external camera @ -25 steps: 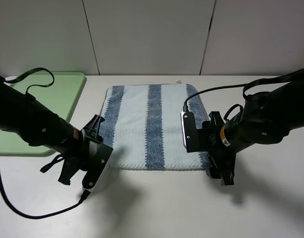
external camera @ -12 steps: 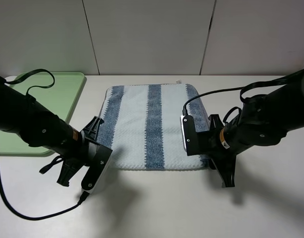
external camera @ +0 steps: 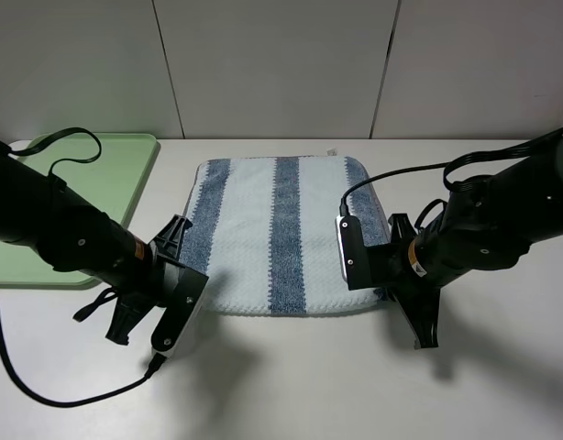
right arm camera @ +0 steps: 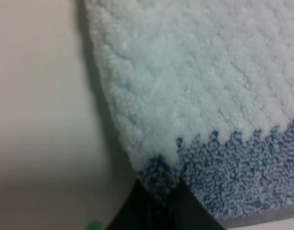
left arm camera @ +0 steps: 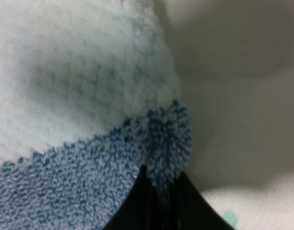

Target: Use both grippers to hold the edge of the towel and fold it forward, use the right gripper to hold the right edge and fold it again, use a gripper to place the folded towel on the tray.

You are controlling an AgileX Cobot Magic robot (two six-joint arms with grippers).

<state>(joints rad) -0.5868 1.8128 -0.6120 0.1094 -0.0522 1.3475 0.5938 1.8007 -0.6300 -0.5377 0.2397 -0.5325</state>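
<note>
Terry cloth, soft, light and limp, the towel point(external camera: 277, 234) will likely sag between holds, so the left gripper point(left arm camera: 161, 191) and the right gripper point(right arm camera: 159, 194) each sit pinched on a corner nearest the worktop's front edge.

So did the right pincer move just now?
Yes, a little: the right pincer, pinching the towel corner, slid toward the table's near edge, away from the back wall.

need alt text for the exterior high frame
The left gripper and right gripper each pinch a near corner of a blue-and-white striped towel lying flat on a white table. A pale green tray sits at the far left.
</note>
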